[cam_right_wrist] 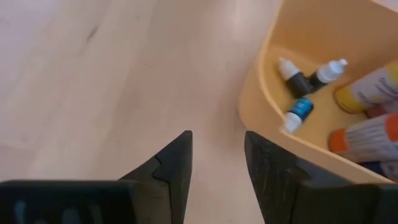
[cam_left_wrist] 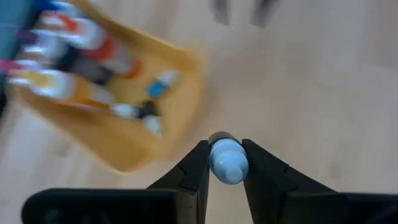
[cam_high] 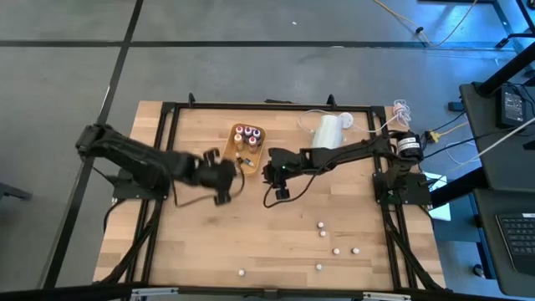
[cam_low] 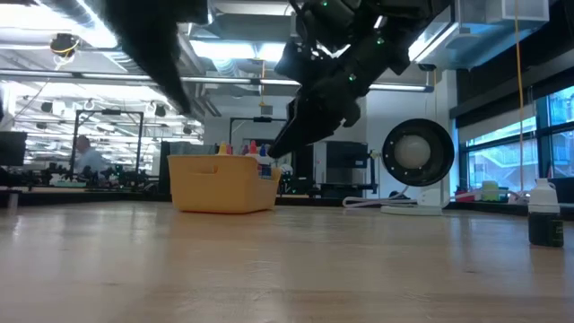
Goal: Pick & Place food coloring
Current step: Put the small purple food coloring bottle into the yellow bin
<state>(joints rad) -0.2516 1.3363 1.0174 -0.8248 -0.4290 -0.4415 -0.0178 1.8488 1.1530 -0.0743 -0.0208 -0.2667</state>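
Both arms black, built of jointed tubular links on dark base plates. Black cable loops beside the left pincer (cam_high: 224, 177) and under the right pincer (cam_high: 269, 174). Fingers (cam_right_wrist: 171, 168) matte black, wedge-shaped, with stepped inner edges.

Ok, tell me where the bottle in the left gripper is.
The bottle sits pinched in the left gripper, above the table just left of the orange tray in the high view.
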